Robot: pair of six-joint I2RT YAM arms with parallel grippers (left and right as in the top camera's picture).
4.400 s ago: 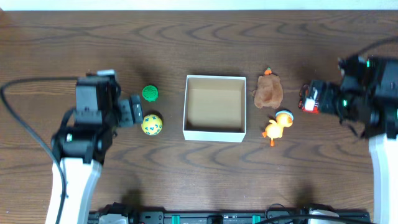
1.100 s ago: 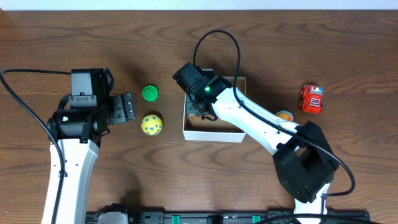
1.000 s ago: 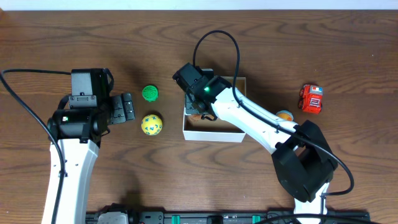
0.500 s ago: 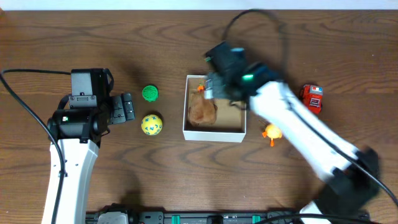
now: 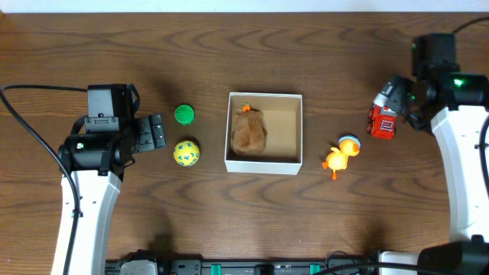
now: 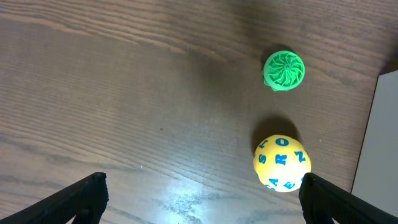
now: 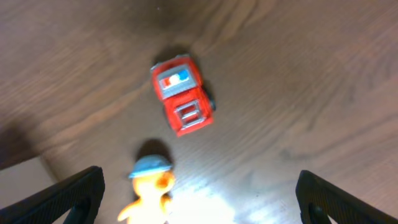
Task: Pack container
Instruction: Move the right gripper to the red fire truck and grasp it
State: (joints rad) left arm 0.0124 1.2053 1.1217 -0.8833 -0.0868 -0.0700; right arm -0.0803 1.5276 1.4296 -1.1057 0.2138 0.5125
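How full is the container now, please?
Partly filled: a brown plush toy lies in the container, on its left; the rest is bare.

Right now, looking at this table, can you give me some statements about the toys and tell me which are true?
The brown plush toy lies inside the container. True.
The yellow ball is in the container. False: it sits on the table, left of the container.
The right end effector grips the red truck. False: it is open and empty; the truck lies on the table.
The orange duck is outside the container. True.
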